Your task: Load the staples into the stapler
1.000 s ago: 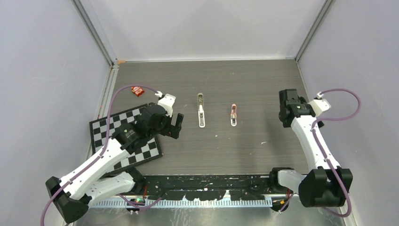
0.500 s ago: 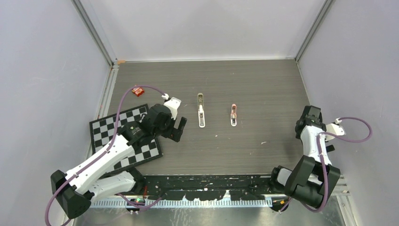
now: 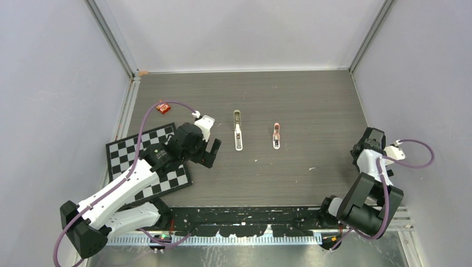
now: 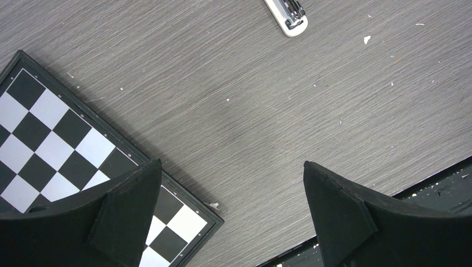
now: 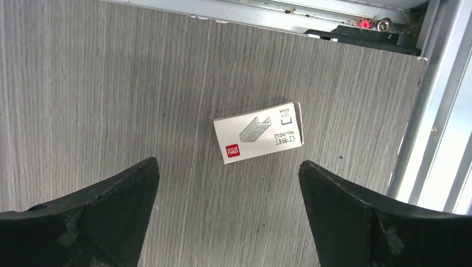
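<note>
The stapler (image 3: pixel 237 135) lies lengthwise in the middle of the table, pale with a dark far end. Its near end (image 4: pixel 289 15) shows at the top of the left wrist view. My left gripper (image 3: pixel 210 153) (image 4: pixel 231 164) hangs open to the stapler's near left, over the checkerboard's corner, with nothing between its fingers. My right gripper (image 3: pixel 370 140) (image 5: pixel 228 162) is open above the table's right edge. Just ahead of its fingers lies a white box (image 5: pixel 259 140) printed with a staple drawing and a red logo. The staples themselves are hidden.
A small pink stapler-like object (image 3: pixel 276 135) lies right of the stapler. A black-and-white checkerboard (image 3: pixel 125 153) (image 4: pixel 50 139) lies at the left, with a small red item (image 3: pixel 162 107) beyond it. Metal rails (image 5: pixel 439 111) border the table by the right gripper.
The right arm has pulled back from mid-right of the table to the near right edge. The left arm shifted slightly, then held still. Both grippers stayed open.
</note>
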Controlling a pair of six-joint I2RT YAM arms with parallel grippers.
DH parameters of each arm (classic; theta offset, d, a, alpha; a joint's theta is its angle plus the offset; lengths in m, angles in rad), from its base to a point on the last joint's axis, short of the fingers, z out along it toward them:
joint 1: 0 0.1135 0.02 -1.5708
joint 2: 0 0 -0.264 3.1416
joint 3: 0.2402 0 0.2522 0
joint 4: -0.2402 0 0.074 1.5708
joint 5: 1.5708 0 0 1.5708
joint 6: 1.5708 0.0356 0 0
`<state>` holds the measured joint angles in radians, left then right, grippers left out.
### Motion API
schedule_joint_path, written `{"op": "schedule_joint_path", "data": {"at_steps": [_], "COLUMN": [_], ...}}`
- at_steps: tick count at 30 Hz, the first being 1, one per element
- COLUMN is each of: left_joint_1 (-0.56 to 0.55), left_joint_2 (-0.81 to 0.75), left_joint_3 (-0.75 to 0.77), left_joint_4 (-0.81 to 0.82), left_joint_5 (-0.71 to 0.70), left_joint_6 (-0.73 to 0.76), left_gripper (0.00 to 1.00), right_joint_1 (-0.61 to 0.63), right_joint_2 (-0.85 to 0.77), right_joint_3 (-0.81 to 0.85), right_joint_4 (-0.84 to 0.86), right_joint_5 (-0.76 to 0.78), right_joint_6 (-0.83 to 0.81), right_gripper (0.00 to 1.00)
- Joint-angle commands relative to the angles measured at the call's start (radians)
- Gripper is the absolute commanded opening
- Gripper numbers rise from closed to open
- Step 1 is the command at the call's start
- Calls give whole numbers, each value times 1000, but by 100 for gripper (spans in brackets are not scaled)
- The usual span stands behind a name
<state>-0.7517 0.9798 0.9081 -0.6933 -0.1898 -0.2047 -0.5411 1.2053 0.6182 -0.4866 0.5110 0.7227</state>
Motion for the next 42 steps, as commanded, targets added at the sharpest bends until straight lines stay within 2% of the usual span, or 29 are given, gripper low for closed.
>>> {"op": "schedule_joint_path", "data": {"at_steps": [1,14,31,42], "left_joint_1": [-2,-2,-2,-2], "left_joint_2": [-13,-21,-36,-45], "left_joint_3": [20,20,18,15], "left_joint_4": [11,15,11,13], "left_joint_5": [0,-13,-28,-30], "left_joint_6": [10,24,33,34], "left_gripper": [100,100,100,100], "right_joint_1": [-28,-111,-139,-141], "right_joint_2": [-5,28,93,95], "right_joint_3": [-16,-15,7,-4], "right_joint_4": [57,89,116,161], "right_joint_5": [-1,-30,-109,-211], "right_joint_6": [10,-25,-67,-133], "right_gripper": [100,100,99,90]}}
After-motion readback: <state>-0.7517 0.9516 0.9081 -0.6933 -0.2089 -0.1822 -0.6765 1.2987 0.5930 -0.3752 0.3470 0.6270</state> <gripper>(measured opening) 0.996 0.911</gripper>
